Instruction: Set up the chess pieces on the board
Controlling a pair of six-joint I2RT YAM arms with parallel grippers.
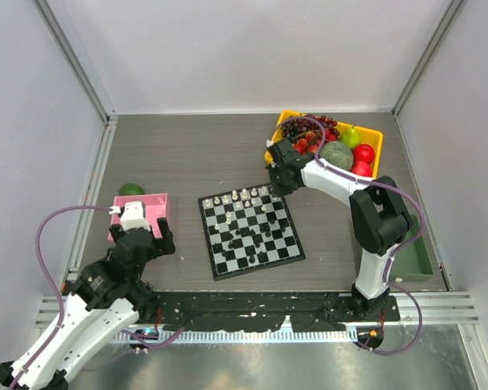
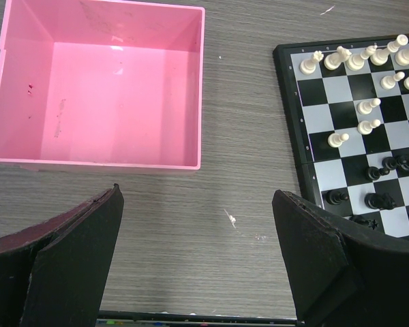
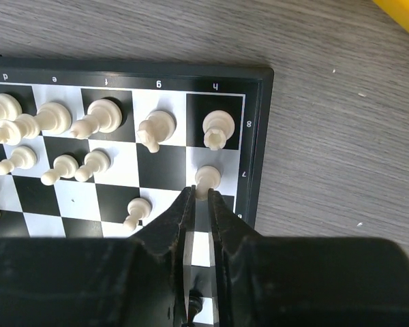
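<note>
Right gripper (image 3: 203,196) pinched on a white pawn (image 3: 207,177); I hold it upright on the board (image 3: 259,136), edge file, just ahead of the rook (image 3: 218,128), to fill the pawn row. My left gripper (image 2: 198,204) hangs spread wide over the counter (image 2: 238,170) by the pink tray (image 2: 123,82).

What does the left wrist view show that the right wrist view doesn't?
Only the left wrist view: the pink plastic tray, a cluster of black plastic chessmen, and the left gripper, wide open. Only the right wrist view: the right gripper, its narrow jaws flanking a white pawn on the h-file (whether it actually grips is unclear), the printed file letters on the border, and a corner of the yellow bin. Both: the black-and-white checked chessboard, the white chessmen, and the grey wood-grain table.
</note>
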